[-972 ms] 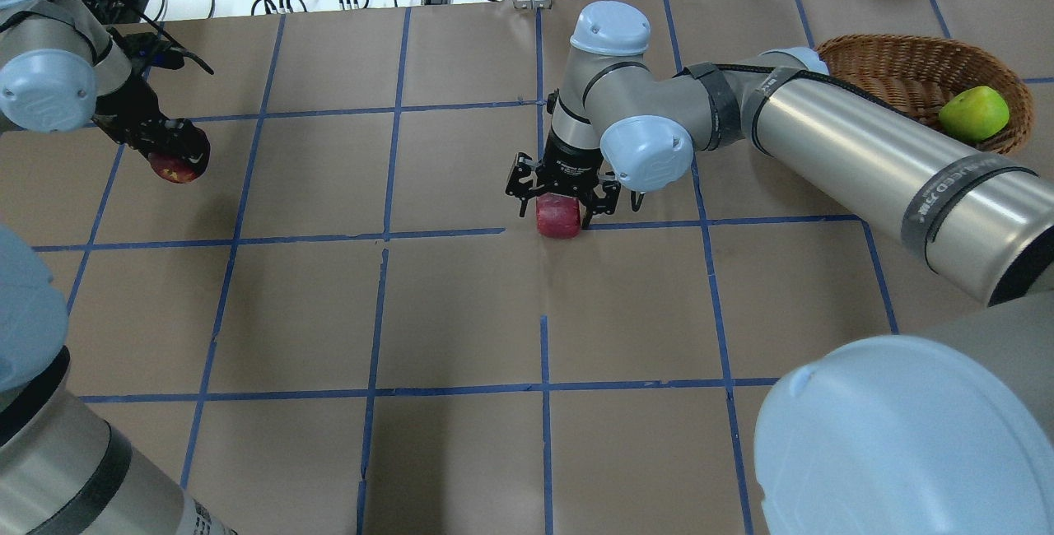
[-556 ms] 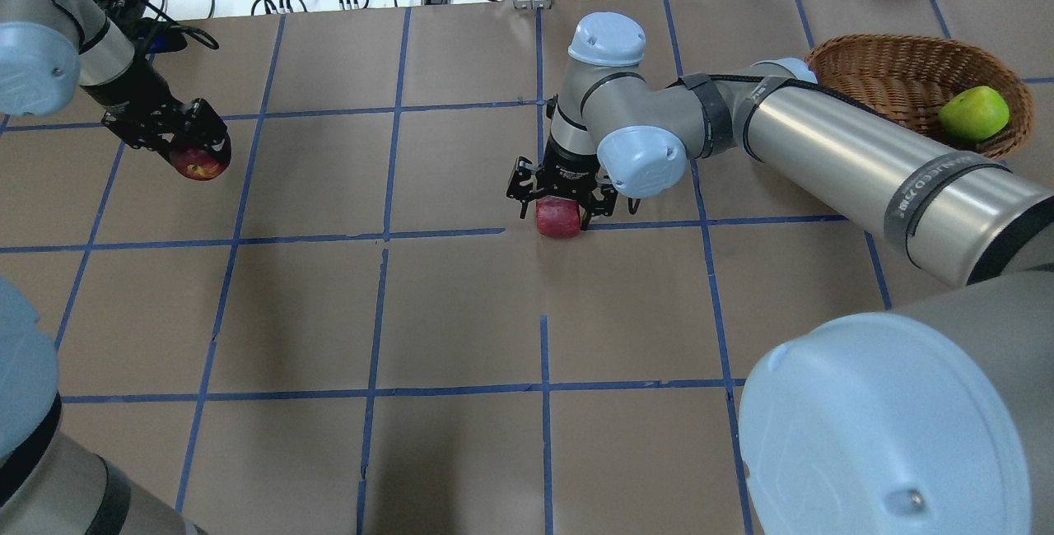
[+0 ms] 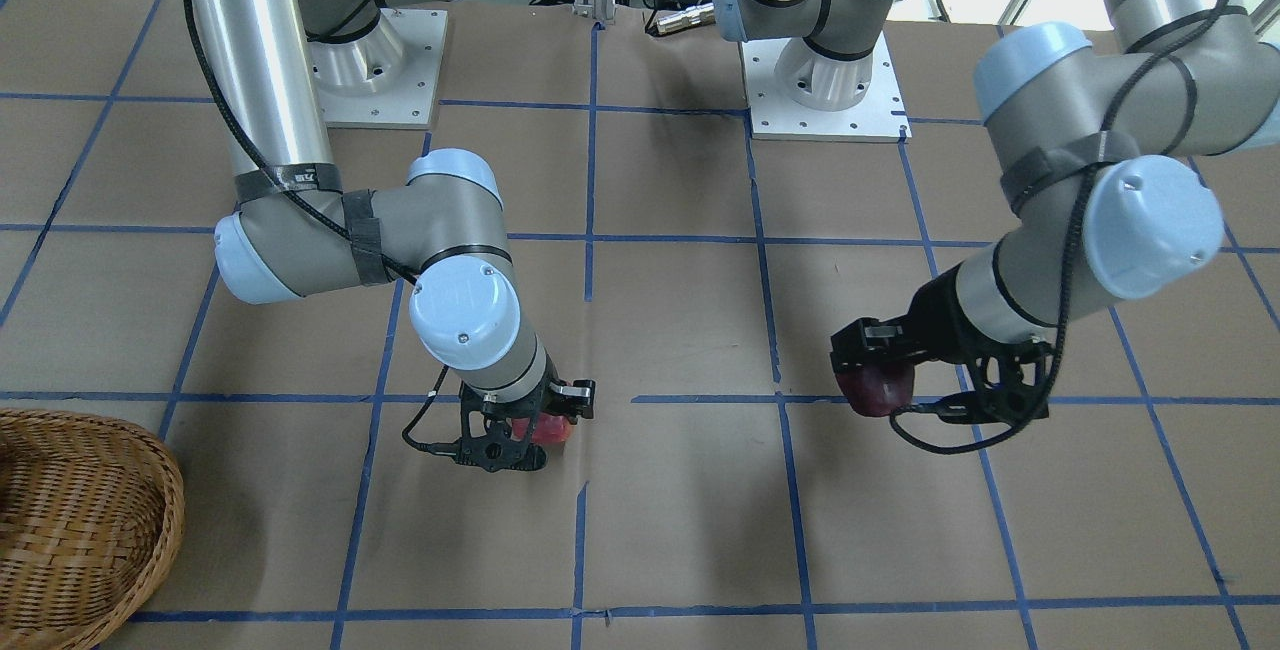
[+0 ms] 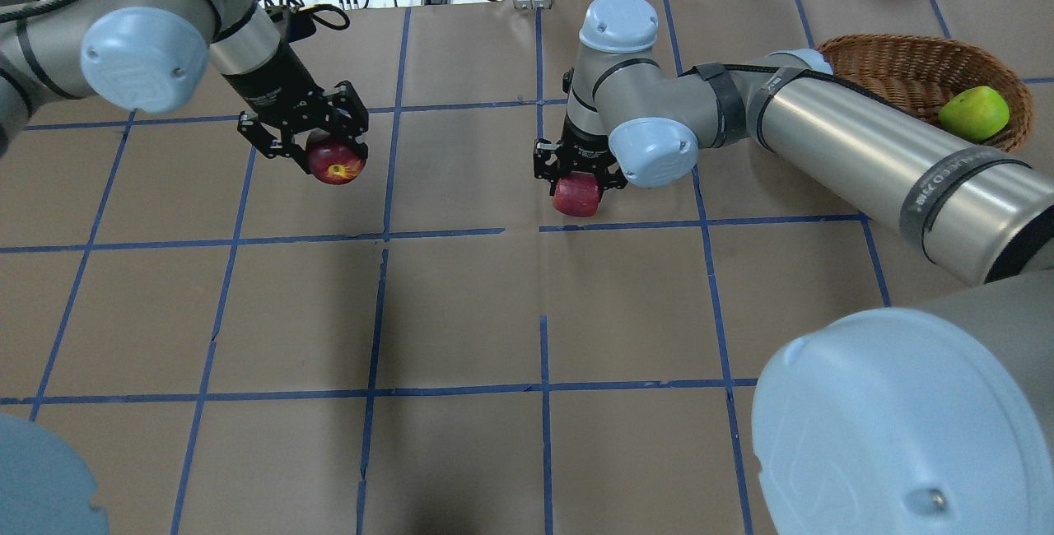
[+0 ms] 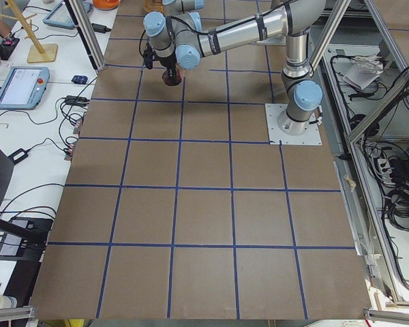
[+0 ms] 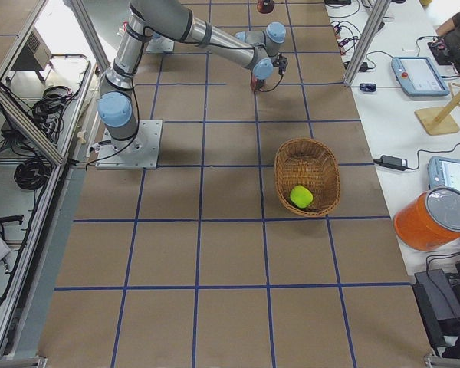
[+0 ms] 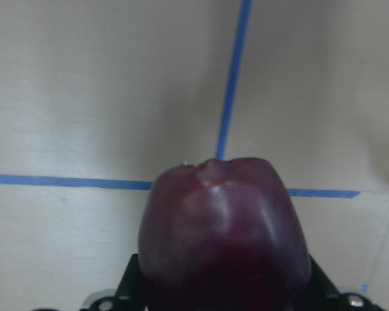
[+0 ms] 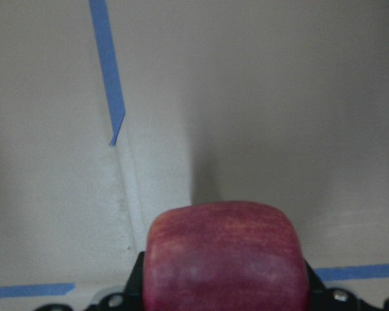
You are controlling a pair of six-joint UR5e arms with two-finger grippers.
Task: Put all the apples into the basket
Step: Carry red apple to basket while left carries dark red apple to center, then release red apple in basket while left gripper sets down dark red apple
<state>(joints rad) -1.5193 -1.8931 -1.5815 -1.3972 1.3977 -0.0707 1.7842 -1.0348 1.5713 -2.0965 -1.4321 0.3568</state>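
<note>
My left tool [image 4: 323,150] is clamped on the dark red apple [image 4: 335,163], held clear above the tabletop [image 4: 461,313]. The apple's dimpled end points away from the tool, and a yellow patch faces up in the overhead view. My right tool [image 4: 576,183] points straight down and pinches the lighter red apple [image 4: 575,196] near the middle of the tabletop. I cannot tell whether that apple touches the paper. It looks squat, and no stem shows. Well off to my right sits the basket [image 4: 906,45], its long axis running across the overhead view. The green apple [image 4: 974,113] lies inside it at the right end.
</note>
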